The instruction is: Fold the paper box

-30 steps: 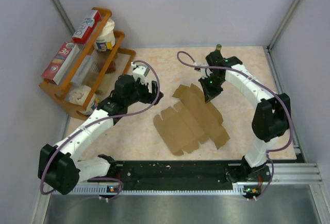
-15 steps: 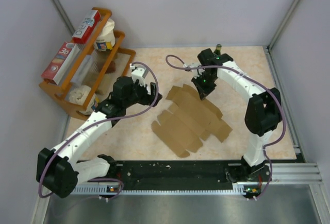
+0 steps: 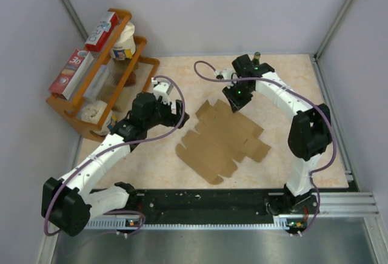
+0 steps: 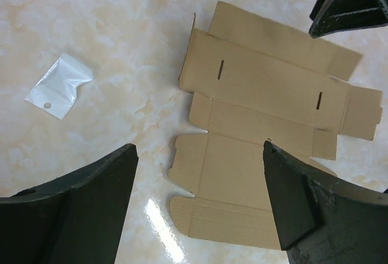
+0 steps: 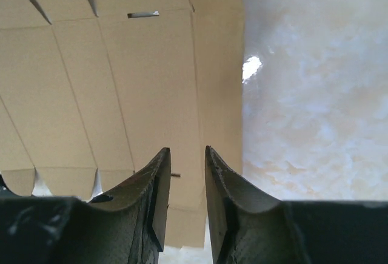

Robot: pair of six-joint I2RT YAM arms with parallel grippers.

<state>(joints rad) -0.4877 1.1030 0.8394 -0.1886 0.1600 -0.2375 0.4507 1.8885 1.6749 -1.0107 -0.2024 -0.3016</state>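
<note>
Paper box (image 3: 221,142): one, flat; left pincer (image 3: 181,111), right pincer (image 3: 235,104) near it.

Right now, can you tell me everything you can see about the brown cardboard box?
The paper box is plain brown cardboard, not folded yet, lying open and flat on the marbled table. It is a cut-out sheet of long panels split by crease lines, with rounded tabs on one end and two thin slots. It lies slanted between the two arms. The right gripper is at its far edge, jaws nearly together; it is not pinching the cardboard.
</note>
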